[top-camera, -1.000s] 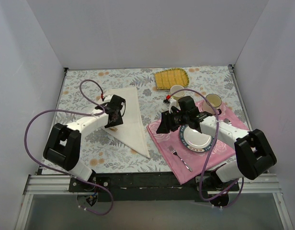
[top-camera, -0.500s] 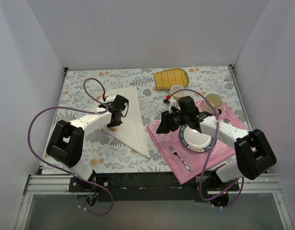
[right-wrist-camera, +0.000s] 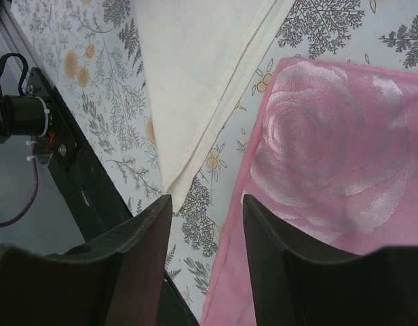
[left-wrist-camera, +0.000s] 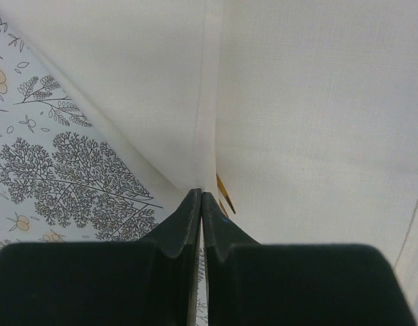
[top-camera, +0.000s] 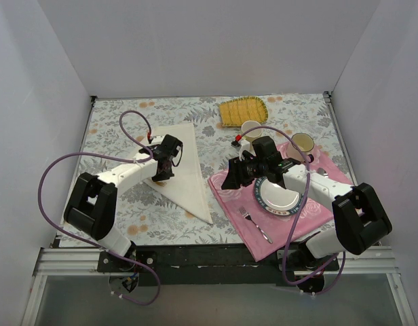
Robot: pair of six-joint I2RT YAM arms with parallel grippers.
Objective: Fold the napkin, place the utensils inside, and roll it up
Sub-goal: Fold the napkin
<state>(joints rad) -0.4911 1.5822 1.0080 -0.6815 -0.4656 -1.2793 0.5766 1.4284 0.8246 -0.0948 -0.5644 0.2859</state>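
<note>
The cream-white napkin (top-camera: pixel 184 161) lies folded into a long triangle left of centre, with its point toward the front edge (right-wrist-camera: pixel 195 102). My left gripper (top-camera: pixel 161 173) sits at the napkin's left edge. In the left wrist view its jaws (left-wrist-camera: pixel 199 195) are pressed together on the edge of the cloth (left-wrist-camera: pixel 297 102). A thin gold sliver of the utensils (left-wrist-camera: pixel 222 185) pokes out from under the napkin just right of the fingertips; the rest is hidden. My right gripper (top-camera: pixel 231 179) hovers open over the pink mat's left edge (right-wrist-camera: pixel 207 200), holding nothing.
A pink rose-patterned placemat (top-camera: pixel 226 193) carries a plate (top-camera: pixel 290 204), a silver fork (top-camera: pixel 254 222) and a cup (top-camera: pixel 302 142). Another cup (top-camera: pixel 250 128) and a yellow ribbed mat (top-camera: pixel 241 110) lie behind. White walls enclose the flowered table (top-camera: pixel 114 122).
My left gripper has closed from open onto the napkin's edge and its wrist has hardly moved. The right arm has not moved.
</note>
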